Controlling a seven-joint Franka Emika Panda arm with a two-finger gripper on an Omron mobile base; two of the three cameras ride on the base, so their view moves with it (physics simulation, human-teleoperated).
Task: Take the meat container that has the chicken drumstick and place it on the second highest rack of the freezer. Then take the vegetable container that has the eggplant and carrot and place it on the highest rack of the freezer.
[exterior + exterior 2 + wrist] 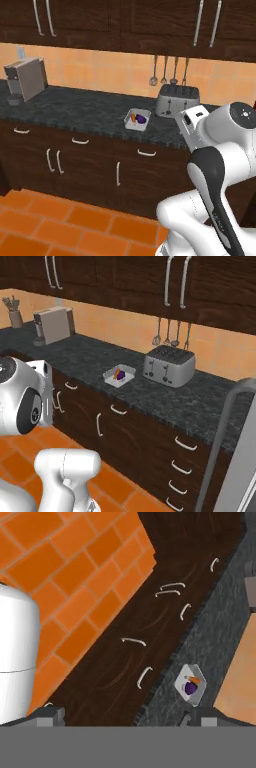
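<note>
The vegetable container [128, 121] [111, 377] [183, 677] is a small white tray near the front edge of the dark counter, left of the toaster. In it lie the purple eggplant [142, 118] [120, 375] [189, 688] and the orange carrot [133, 118] [193, 680]. My gripper [125, 713] is open and holds nothing. It hangs high above the floor in front of the cabinets, well short of the tray. The meat container and the chicken drumstick are out of view. A grey door with a long handle [224, 446] rises at the lower right; I cannot tell if it is the freezer.
A silver toaster [177, 100] [169, 366] stands right of the tray. At the counter's far left is a coffee machine [25, 77] [52, 323]. Utensils [170, 70] hang on the wall. Dark drawers and doors line the counter front above an orange tile floor [60, 225].
</note>
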